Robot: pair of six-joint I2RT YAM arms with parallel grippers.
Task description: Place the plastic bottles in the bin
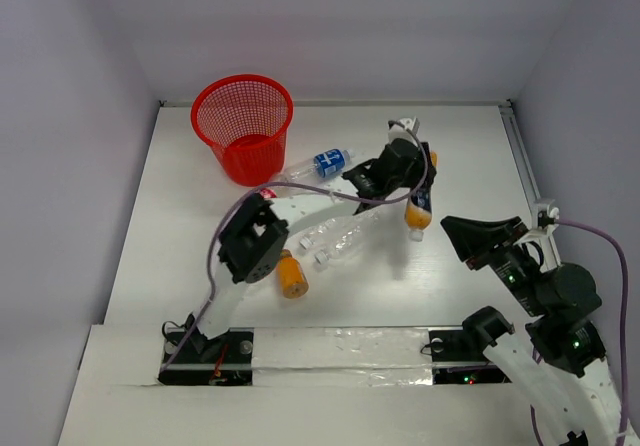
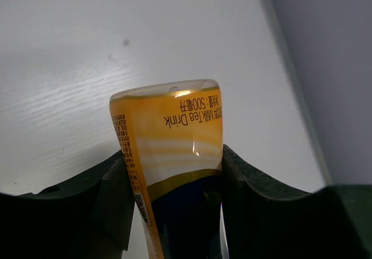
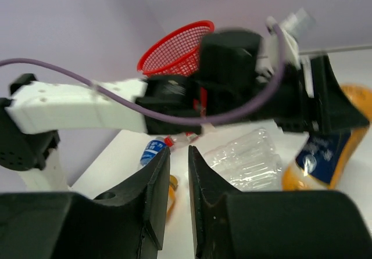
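Table (image 1: 180,226): white, woodgrain surface. Walls (image 1: 340,26): pale grey, at 9, 12, 3 o'clock. Tape strip (image 1: 340,351): clear, glossy, across 6 o'clock edge.

High rear overview; close wrist views; common long orange bottle (image 1: 418,214)

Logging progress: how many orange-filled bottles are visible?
2: the long orange bottle, held in the left gripper; the stubby orange bottle, lying on the table. More may be hidden.
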